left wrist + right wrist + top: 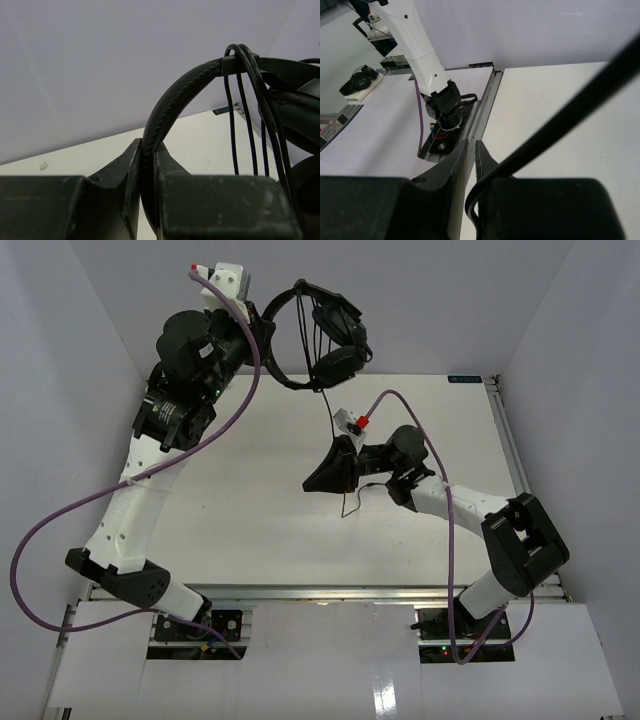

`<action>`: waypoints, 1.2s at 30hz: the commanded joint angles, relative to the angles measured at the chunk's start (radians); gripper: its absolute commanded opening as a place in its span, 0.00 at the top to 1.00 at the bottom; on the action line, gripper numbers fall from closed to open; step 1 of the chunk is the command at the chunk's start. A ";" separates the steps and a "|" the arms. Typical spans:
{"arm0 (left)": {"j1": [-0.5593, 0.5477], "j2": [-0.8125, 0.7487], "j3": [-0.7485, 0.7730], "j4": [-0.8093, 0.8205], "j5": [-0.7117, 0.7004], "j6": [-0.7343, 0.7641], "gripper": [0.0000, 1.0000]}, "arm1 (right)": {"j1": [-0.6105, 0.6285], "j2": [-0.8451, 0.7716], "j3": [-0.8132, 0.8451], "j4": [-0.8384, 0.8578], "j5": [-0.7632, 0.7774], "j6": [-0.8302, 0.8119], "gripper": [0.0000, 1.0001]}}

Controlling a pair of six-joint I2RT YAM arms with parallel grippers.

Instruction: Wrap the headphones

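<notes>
The black headphones (335, 340) hang in the air over the table's far edge. My left gripper (266, 332) is shut on the padded headband (172, 102), which arches up out of the jaws (149, 147). Several strands of the thin black cable (233, 125) loop over the headband near the earcups (337, 366). From there the cable (331, 420) drops to my right gripper (313, 483), well above the table's middle. In the right wrist view the cable (560, 120) curves down between the nearly closed fingers of the right gripper (471, 146). A short loose end (346, 508) hangs in the air.
Thick purple arm cables (60, 515) sweep out at the left, and another purple cable (440, 465) runs along the right arm. White walls enclose the table on three sides. The metal rail (487, 107) and the left arm's base (444, 102) lie at the near edge.
</notes>
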 commanded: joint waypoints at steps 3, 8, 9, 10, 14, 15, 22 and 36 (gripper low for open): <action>0.000 0.015 0.068 0.116 -0.217 0.025 1.00 | 0.021 -0.093 -0.031 0.026 0.030 -0.033 0.83; 0.002 0.045 0.069 0.168 -0.309 0.067 1.00 | 0.023 -0.116 -0.044 -0.006 0.037 -0.060 0.84; 0.007 0.050 0.071 0.175 -0.315 0.069 1.00 | 0.025 -0.118 -0.046 -0.008 0.037 -0.062 0.84; 0.012 0.054 0.074 0.183 -0.317 0.069 1.00 | 0.027 -0.119 -0.047 -0.011 0.037 -0.064 0.84; 0.044 0.091 0.111 0.201 -0.332 0.066 1.00 | 0.038 -0.124 -0.053 -0.028 0.036 -0.079 0.85; 0.051 0.099 0.122 0.205 -0.334 0.066 1.00 | 0.042 -0.125 -0.054 -0.035 0.036 -0.085 0.85; 0.134 0.150 0.128 0.219 -0.336 0.049 1.00 | 0.063 -0.149 -0.064 -0.111 0.014 -0.141 0.86; 0.220 0.121 -0.271 0.235 -0.287 0.078 1.00 | 0.121 -0.244 0.325 -1.284 0.391 -0.991 0.92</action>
